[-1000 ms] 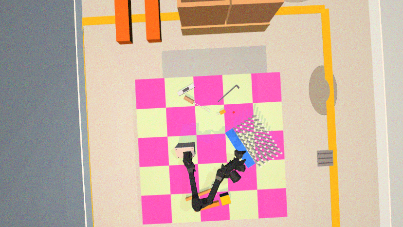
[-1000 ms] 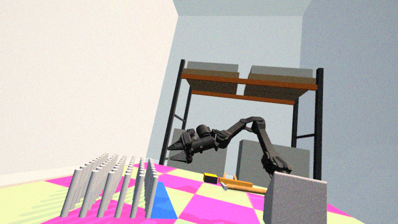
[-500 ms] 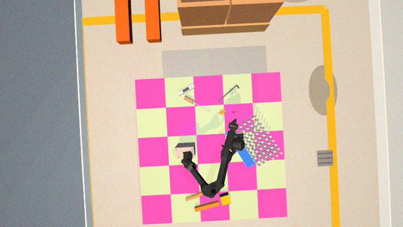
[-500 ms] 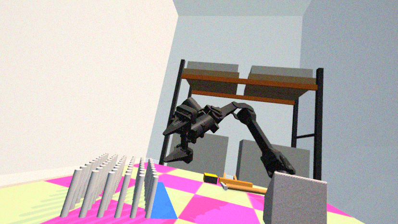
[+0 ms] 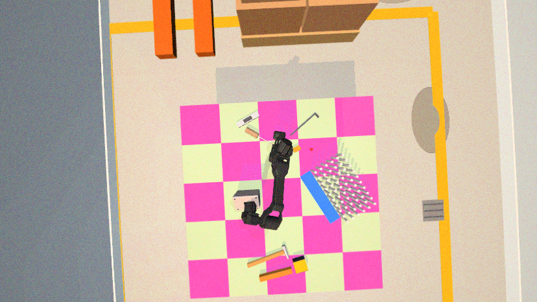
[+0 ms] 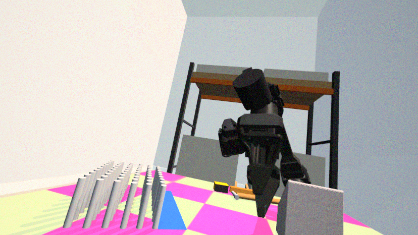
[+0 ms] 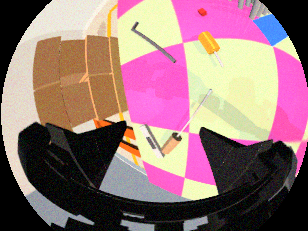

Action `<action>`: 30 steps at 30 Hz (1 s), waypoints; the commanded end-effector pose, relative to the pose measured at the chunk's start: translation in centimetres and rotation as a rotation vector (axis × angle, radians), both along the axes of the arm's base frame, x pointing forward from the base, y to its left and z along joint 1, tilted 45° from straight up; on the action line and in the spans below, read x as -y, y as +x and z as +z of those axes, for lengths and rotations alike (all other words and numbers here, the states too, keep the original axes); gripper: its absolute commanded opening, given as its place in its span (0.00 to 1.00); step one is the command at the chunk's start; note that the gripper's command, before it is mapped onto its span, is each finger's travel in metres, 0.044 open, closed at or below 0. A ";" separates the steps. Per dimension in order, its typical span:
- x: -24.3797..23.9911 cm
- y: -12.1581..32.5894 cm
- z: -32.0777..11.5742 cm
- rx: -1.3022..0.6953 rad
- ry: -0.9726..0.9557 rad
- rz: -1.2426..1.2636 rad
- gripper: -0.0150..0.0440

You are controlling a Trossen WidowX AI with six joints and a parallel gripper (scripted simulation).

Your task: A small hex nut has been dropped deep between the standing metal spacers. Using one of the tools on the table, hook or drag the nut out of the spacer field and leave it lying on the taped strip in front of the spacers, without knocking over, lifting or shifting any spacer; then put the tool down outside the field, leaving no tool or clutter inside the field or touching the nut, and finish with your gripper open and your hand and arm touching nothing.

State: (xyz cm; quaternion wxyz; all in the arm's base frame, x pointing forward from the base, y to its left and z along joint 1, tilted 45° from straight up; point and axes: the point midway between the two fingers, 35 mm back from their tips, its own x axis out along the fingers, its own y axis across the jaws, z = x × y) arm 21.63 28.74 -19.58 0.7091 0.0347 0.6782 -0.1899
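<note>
My gripper (image 6: 261, 216) (image 7: 164, 127) is open and empty, pointing down over the table. Grey standing spacers (image 5: 375, 203) (image 6: 111, 204) form a dense field on the right in the top view. The blue taped strip (image 5: 319, 196) (image 6: 170, 213) (image 7: 271, 30) lies along the field's near side. I cannot make out the hex nut. A dark rod with a bent end (image 5: 303, 124) (image 7: 156, 44) lies beyond the hand. A thin pale rod with a wooden handle (image 5: 251, 132) (image 7: 171, 144) lies below the fingers in the wrist view. A short orange-handled tool (image 5: 296, 148) (image 7: 209, 42) lies nearby.
A small red piece (image 5: 310, 149) (image 7: 202, 12) lies outside the field. A white device (image 5: 248, 118) (image 7: 151, 141) is near the wooden handle. A grey box (image 5: 246, 198) (image 6: 314, 207) stands by the arm's base. A hammer (image 5: 266, 258), orange bar (image 5: 275, 274) and yellow-black block (image 5: 300, 265) (image 6: 221, 187) lie together.
</note>
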 end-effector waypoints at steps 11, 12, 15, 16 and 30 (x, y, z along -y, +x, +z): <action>2.4 -16.6 -7.2 0.138 -0.509 -0.295 1.00; 2.4 -16.6 -7.2 0.138 -0.509 -0.295 1.00; 2.4 -16.6 -7.2 0.138 -0.509 -0.295 1.00; 2.4 -16.6 -7.2 0.138 -0.509 -0.295 1.00; 1.7 -15.9 -7.8 0.143 -0.446 -0.291 1.00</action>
